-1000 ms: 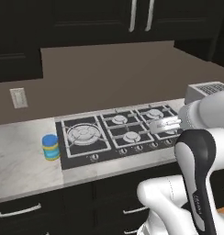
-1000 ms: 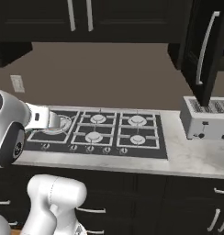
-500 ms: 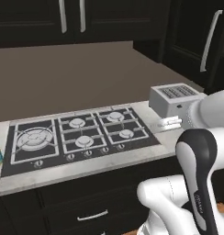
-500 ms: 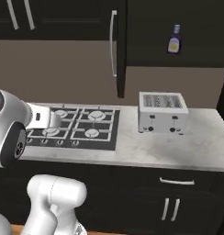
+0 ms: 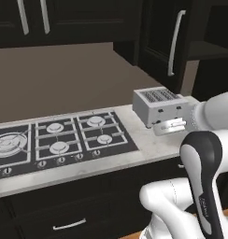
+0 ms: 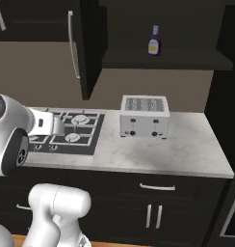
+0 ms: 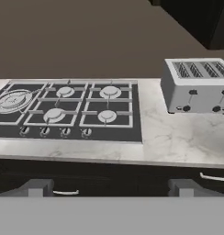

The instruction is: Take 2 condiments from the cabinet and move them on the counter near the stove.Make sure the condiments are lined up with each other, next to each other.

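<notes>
White glossy arm (image 5: 200, 182), dark joints

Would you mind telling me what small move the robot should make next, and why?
Probably keep driving the base to the right, arm still, toward the small dark bottle on the open cabinet's shelf. That bottle stands above the toaster, while the hand sits low at the edge of the counter, near the stove.

Dim even rendered light, dark cabinets, soft shadows, slightly blurry

The marbled counter (image 7: 178, 137) carries the black stove (image 7: 72, 110) with the silver toaster (image 7: 198, 85) beside it.
</notes>
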Motion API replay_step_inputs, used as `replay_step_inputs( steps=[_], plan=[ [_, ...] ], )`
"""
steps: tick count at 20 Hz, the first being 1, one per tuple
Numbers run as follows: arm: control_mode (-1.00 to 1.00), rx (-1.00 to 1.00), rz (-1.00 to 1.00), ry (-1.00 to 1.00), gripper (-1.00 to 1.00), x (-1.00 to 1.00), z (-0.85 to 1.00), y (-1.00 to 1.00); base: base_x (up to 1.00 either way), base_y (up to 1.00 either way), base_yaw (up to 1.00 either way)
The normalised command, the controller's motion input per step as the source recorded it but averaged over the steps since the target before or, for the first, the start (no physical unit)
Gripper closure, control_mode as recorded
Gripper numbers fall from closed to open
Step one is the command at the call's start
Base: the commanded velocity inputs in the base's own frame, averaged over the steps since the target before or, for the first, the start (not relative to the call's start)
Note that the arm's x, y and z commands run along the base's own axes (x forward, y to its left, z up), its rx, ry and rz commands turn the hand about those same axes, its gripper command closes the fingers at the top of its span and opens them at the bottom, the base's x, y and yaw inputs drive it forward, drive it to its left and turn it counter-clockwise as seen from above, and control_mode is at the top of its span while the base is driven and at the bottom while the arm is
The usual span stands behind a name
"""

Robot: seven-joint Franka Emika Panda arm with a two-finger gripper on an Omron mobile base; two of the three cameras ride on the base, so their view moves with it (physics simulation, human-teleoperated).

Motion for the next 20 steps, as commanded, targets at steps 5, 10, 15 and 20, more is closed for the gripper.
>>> replay_step_inputs(
  steps=[5, 10, 15, 20],
  plan=[
    [1.00, 0.00, 0.00, 0.00, -1.00, 0.00, 0.00, 0.00, 0.15, -0.39, 0.00],
    [1.00, 0.00, 0.00, 0.00, -1.00, 0.00, 0.00, 0.00, 0.08, -0.51, 0.00],
    [1.00, 0.00, 0.00, 0.00, -1.00, 0.00, 0.00, 0.00, 0.21, -0.55, 0.00],
    [1.00, 0.00, 0.00, 0.00, -1.00, 0.00, 0.00, 0.00, 0.36, -0.46, 0.00]
  ],
)
